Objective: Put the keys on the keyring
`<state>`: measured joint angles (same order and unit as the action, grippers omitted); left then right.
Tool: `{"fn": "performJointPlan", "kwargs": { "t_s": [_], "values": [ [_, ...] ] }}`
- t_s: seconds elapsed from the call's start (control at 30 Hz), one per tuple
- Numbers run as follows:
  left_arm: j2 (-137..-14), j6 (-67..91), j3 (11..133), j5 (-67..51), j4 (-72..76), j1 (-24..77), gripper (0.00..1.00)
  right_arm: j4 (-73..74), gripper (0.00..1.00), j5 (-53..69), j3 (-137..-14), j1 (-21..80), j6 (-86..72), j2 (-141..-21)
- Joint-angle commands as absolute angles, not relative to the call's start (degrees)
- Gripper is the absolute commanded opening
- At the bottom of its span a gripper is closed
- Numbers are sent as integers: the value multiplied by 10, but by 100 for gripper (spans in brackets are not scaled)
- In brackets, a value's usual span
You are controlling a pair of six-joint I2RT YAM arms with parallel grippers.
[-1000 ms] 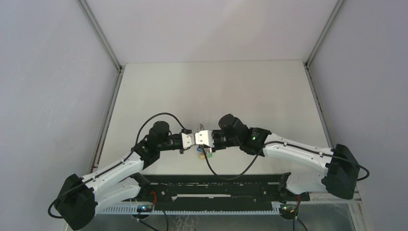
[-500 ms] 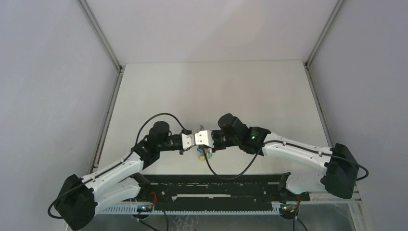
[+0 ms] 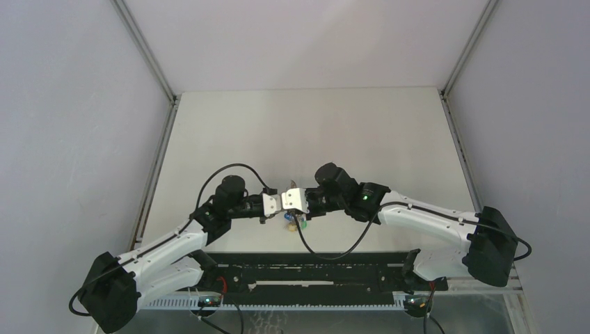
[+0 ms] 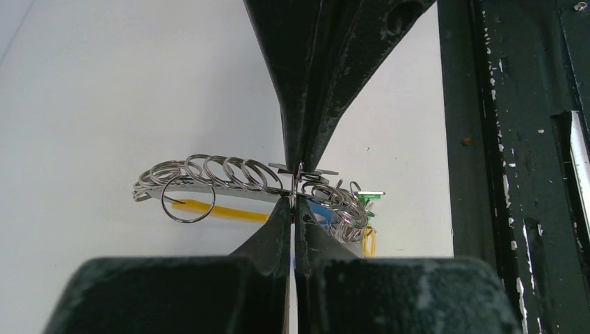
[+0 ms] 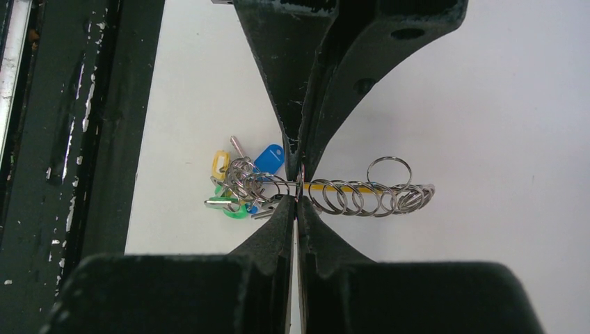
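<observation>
The keyring (image 5: 362, 197) is a row of silvery rings along a yellow band (image 4: 222, 211), with a blue tag (image 5: 268, 158) and a green tag (image 5: 233, 209) bunched at one end. It hangs just above the table (image 3: 306, 132), between the two arms. My left gripper (image 4: 293, 200) and right gripper (image 5: 298, 200) meet tip to tip. Both are shut on one thin ring of the keyring, seen edge-on between them. From above, the left gripper (image 3: 278, 202) and right gripper (image 3: 296, 200) cover the rings, and the tags (image 3: 292, 221) dangle below. The keys show among the tags in the right wrist view.
A black rail (image 3: 313, 268) runs along the near table edge, just in front of the tags, and shows as a dark strip (image 4: 515, 139) in the left wrist view. Grey walls with metal posts (image 3: 149, 56) stand round the white table.
Almost nothing differs. The right arm has crept very slightly to the left, and both grippers keep their hold.
</observation>
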<state>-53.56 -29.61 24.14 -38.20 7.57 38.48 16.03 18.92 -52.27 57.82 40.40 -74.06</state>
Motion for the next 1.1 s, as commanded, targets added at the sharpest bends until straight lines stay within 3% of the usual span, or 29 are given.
{"fn": "performJointPlan", "kwargs": {
  "t_s": [0.0,1.07],
  "values": [
    [-523,-310,279,-401,149,409,0,123,0,177,-547,580,393,-758],
    [-537,-249,305,-353,136,417,0,81,0,80,-542,650,427,-772]
  ]
}}
